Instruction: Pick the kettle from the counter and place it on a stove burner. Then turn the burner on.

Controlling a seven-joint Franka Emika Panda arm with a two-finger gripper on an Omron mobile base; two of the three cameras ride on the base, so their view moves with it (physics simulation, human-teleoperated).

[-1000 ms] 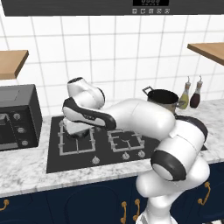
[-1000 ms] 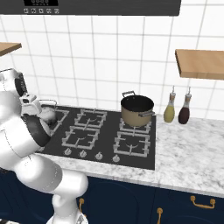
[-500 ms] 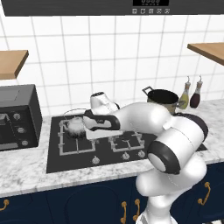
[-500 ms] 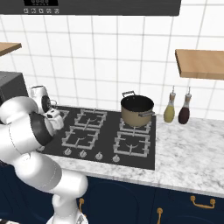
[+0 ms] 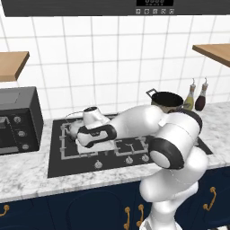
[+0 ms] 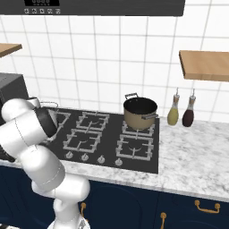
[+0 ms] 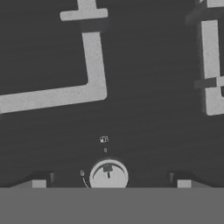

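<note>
Marbled white-and-grey stone bench (image 5: pixel 27 179) runs across the lower frame, carrying the black glass cooktop (image 5: pixel 56 164) at centre. Wide square grey grate burner (image 5: pixel 67 150) sits at cooktop left. Brass-coloured pot with black rim (image 6: pixel 140 112) stands on the back right burner. Small shiny silver kettle with wire handle (image 5: pixel 73 129) sits on the big burner, centre-left, mostly behind the arm. End effector (image 7: pixel 108 186) is spread, straddling a round silver knob (image 7: pixel 109 176) at bottom centre.
</note>
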